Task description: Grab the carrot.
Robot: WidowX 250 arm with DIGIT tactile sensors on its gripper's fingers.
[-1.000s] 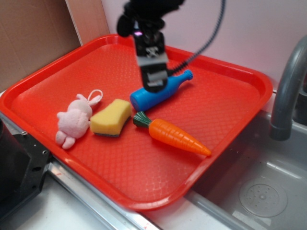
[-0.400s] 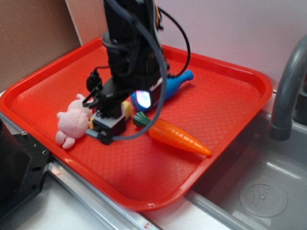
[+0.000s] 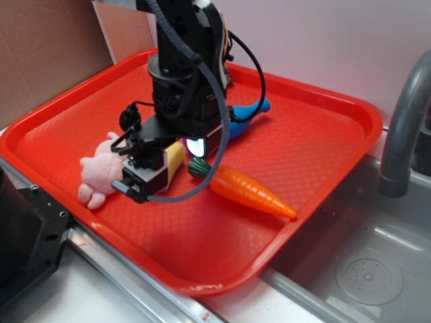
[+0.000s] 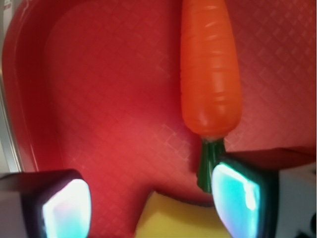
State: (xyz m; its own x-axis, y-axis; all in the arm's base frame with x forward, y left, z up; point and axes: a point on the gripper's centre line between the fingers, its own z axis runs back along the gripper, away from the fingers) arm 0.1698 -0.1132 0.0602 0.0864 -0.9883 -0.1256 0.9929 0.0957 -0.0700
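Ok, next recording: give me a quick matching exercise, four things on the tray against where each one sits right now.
Things:
1. carrot
2. blue bottle
3. pink plush bunny
4. yellow sponge

Places:
A. mostly hidden behind the arm, neck pointing toward the tray's far rim
B. under the gripper, only a sliver showing in the exterior view
C. lying on the red tray, green stub toward the gripper, tip toward the sink side
D. leftmost item, beside the gripper

Pairs: 1-C, 2-A, 3-D, 4-B
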